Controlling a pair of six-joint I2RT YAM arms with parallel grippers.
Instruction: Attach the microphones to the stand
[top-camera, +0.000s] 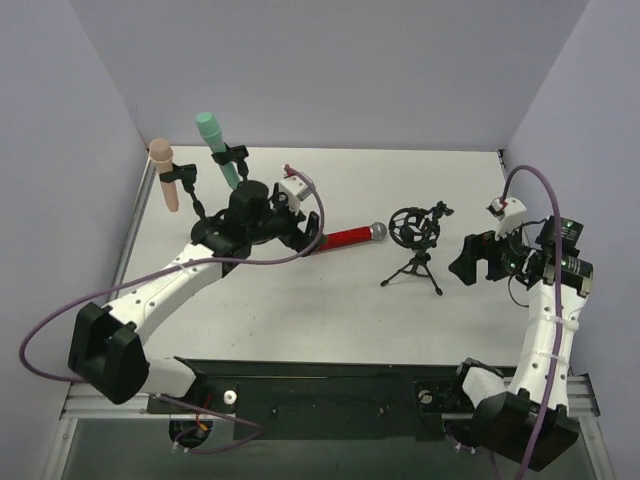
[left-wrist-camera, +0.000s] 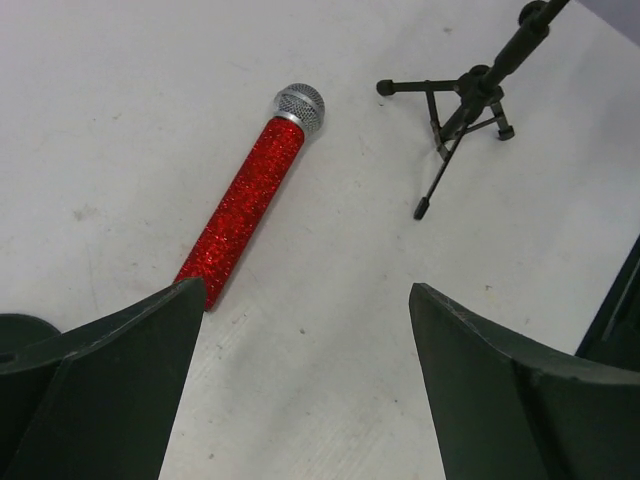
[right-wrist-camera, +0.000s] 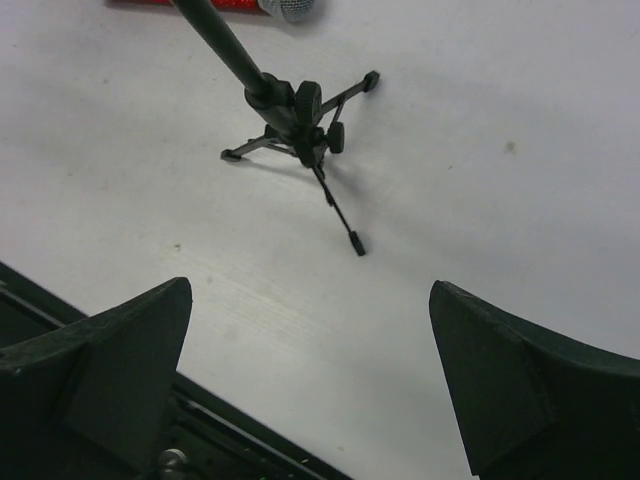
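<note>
The glittery red microphone (top-camera: 350, 236) lies flat on the white table, its silver mesh head towards a small black tripod stand (top-camera: 414, 245) with an empty round holder. My left gripper (top-camera: 308, 233) is open and empty at the red microphone's tail end. In the left wrist view the red microphone (left-wrist-camera: 245, 200) lies ahead of the left finger, apart from it; the gripper (left-wrist-camera: 305, 295) is open. The pale pink microphone (top-camera: 163, 175) and the mint green microphone (top-camera: 216, 142) stand tilted in black clips at the far left. My right gripper (top-camera: 478, 262) is open and empty, right of the tripod.
The tripod shows in the left wrist view (left-wrist-camera: 462, 105) and in the right wrist view (right-wrist-camera: 298, 120), where my gripper (right-wrist-camera: 310, 290) hangs open over bare table. The black rail (top-camera: 300, 385) runs along the near edge. Grey walls close in on three sides.
</note>
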